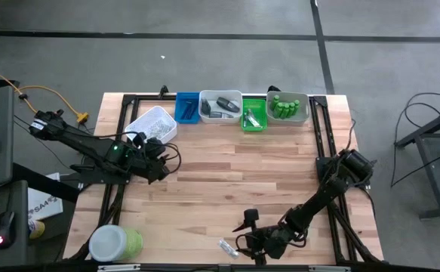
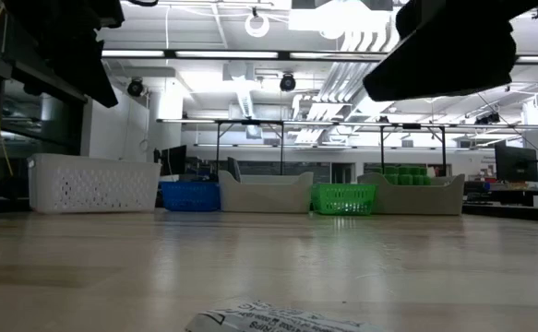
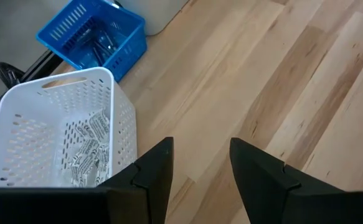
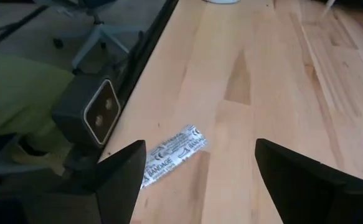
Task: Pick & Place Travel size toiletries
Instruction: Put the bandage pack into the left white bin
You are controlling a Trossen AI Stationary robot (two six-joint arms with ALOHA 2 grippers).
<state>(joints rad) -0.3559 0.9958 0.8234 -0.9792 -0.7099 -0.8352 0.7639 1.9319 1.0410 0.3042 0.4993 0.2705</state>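
One travel size toiletry, a flat silvery sachet [image 4: 172, 154] printed with the word BANDAGE, lies flat on the wooden table [image 1: 227, 181] close to its near edge [image 1: 229, 248]; it also shows in the low view [image 2: 278, 318]. My right gripper [image 4: 200, 146] hovers open just above and behind the sachet [image 1: 244, 230], with its fingers apart from it. My left gripper [image 3: 200, 146] is open with nothing between its fingers. It hangs over the table's left part [image 1: 161, 162], beside the white basket [image 3: 63, 81], which holds several sachets [image 3: 84, 152].
Along the far edge stand the white basket [image 1: 140, 121], a blue basket [image 1: 187, 106], a grey tray [image 1: 220, 97], a green basket [image 1: 253, 125] and a grey tray with green bottles [image 1: 287, 107]. A big green jar with a white lid [image 1: 114, 243] sits near left. A small camera block [image 4: 91, 118] stands by the sachet.
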